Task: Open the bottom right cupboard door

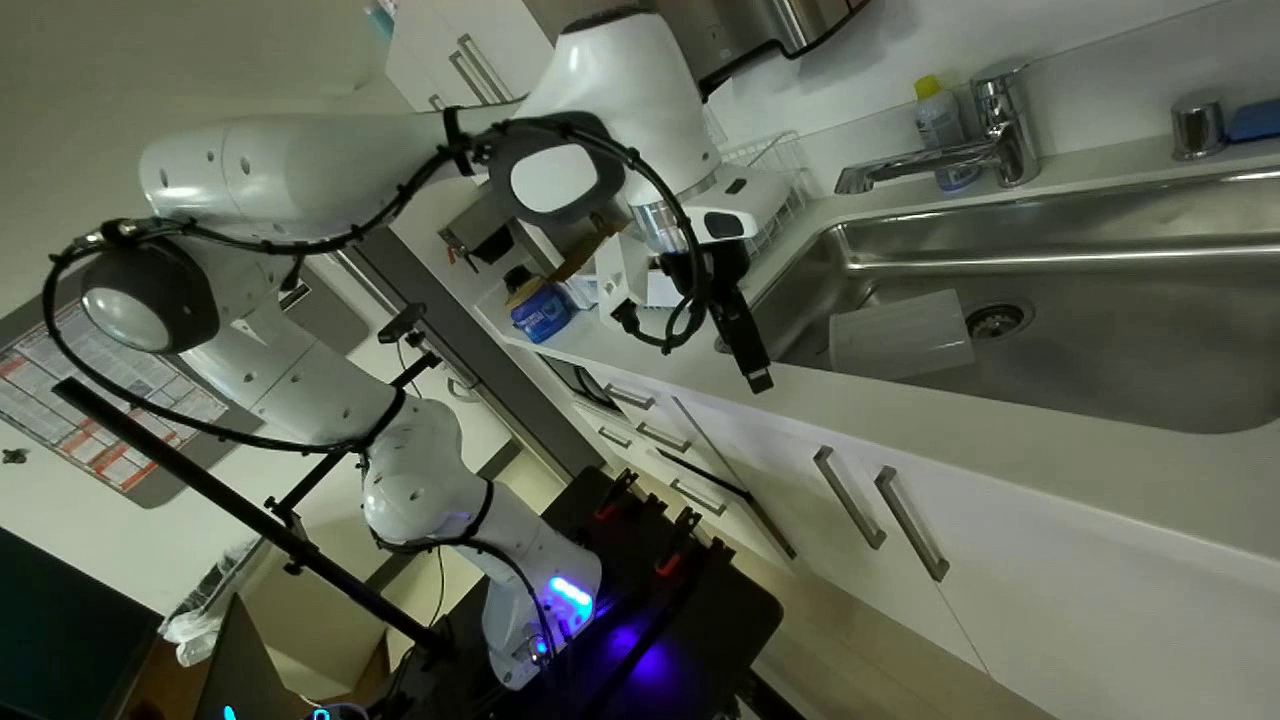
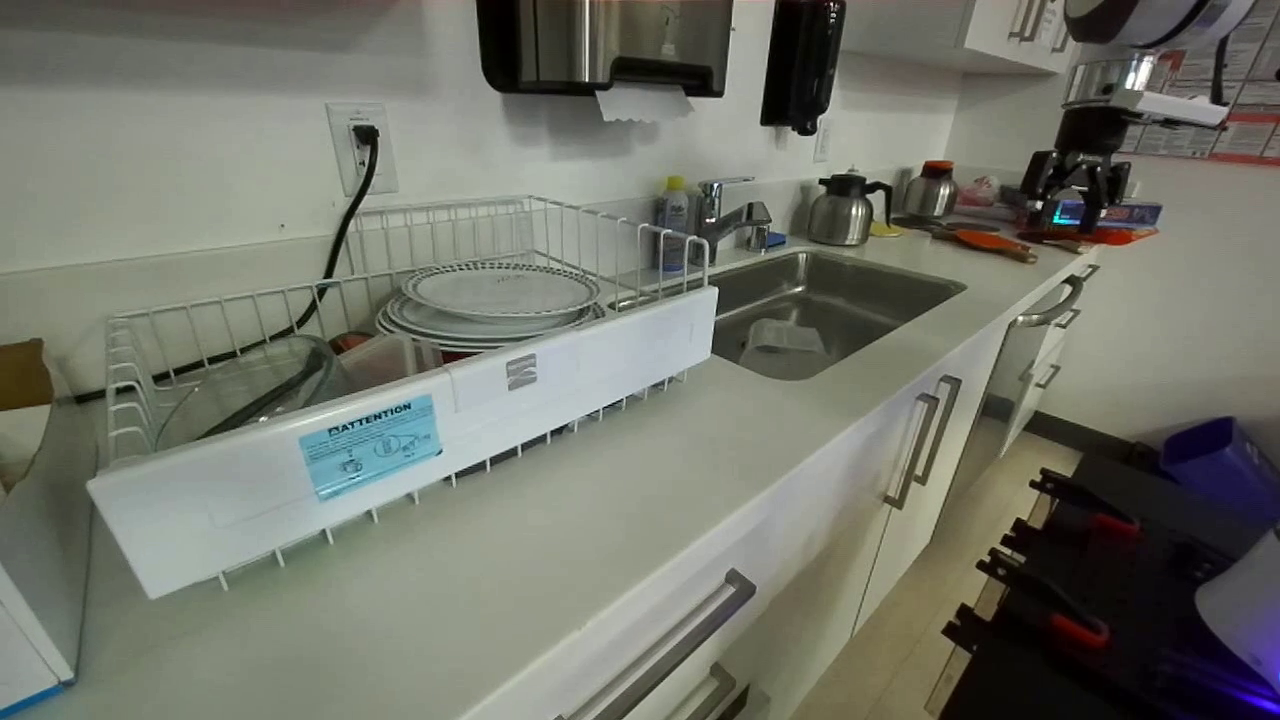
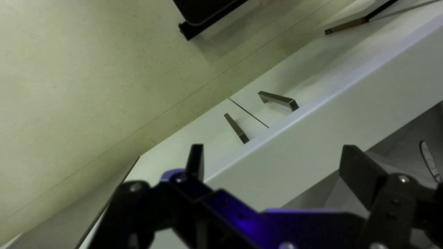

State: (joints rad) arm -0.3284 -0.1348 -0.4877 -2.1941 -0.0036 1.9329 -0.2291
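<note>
The bottom right cupboard door (image 1: 1080,600) is a flat white panel below the sink counter and is closed. Its silver bar handle (image 1: 912,523) stands beside the seam to the twin door on its left. In an exterior view, the same door handle (image 2: 938,430) is the farther of the pair. In the wrist view, the door (image 3: 204,135) and its handle (image 3: 237,128) lie beyond the gripper. My gripper (image 3: 273,152) is open and empty, with its fingers wide apart above the counter's front edge. It also shows in both exterior views (image 1: 755,375) (image 2: 1067,222), higher than the handles and apart from them.
The twin door has its own handle (image 1: 850,497). A drawer (image 3: 346,17) stands out farther along. The counter (image 3: 304,148), steel sink (image 1: 1080,320) and faucet (image 1: 1005,130) lie beside the arm. A dish rack (image 2: 420,400) stands on the counter.
</note>
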